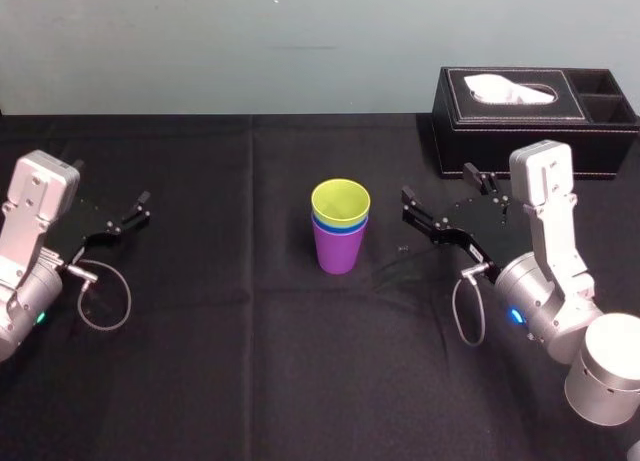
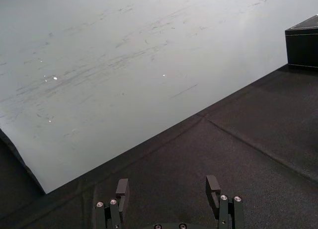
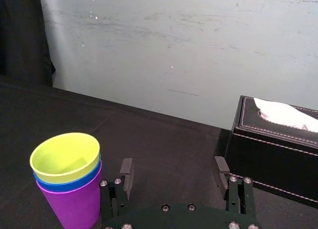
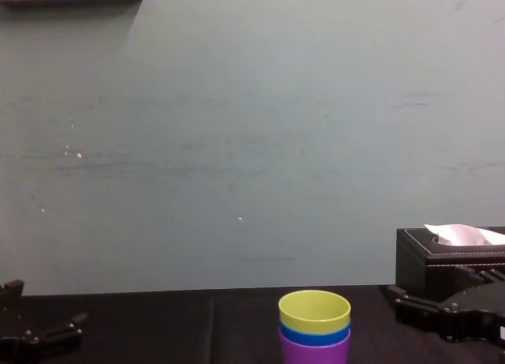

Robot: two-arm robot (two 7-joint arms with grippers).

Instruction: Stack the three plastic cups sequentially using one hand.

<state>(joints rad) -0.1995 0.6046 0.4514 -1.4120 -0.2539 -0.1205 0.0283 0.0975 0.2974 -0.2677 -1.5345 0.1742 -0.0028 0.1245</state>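
Lab bench: black-draped table, bare wall.

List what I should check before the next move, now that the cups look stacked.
1. Purple cup at the bottom, blue cup in it, yellow-green cup on top: ok.
2. Stack upright on the table: ok.
3. Right gripper open, empty, apart from the stack: ok.
4. Left gripper open, empty, far from the stack: ok.
5. Tissue box apart from the stack: ok.
6. Cups seated fully: cannot tell.

3 cups nested at table centre, tissue box behind right, right tool beside them, left tool well left
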